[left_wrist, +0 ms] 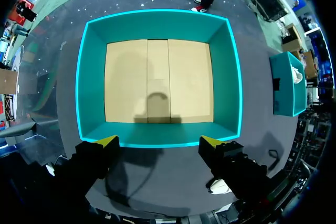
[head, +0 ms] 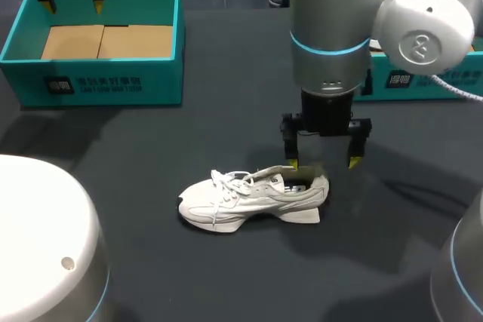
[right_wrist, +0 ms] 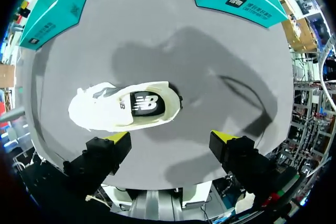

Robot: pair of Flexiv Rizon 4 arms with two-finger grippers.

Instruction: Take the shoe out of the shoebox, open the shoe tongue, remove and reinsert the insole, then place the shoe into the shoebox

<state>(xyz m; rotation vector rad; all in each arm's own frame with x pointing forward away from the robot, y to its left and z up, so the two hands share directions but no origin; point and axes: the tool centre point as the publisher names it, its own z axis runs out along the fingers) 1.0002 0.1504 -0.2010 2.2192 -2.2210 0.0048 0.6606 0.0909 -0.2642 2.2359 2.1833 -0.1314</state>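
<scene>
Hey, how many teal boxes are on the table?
2. One box, open and empty, is below the left gripper; the other box is far right, partly behind the right arm.

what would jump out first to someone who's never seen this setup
A white shoe lies on its sole on the dark table, with the right gripper hanging open close by its heel. At the far left an empty teal shoebox sits with the left gripper open above it.

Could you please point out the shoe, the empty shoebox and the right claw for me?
shoe (head: 256, 200), head view, on its side panel near the middle.
shoebox (head: 158, 81), head view, on its front wall.
right claw (head: 322, 162), head view, midway between its yellow tips.
</scene>
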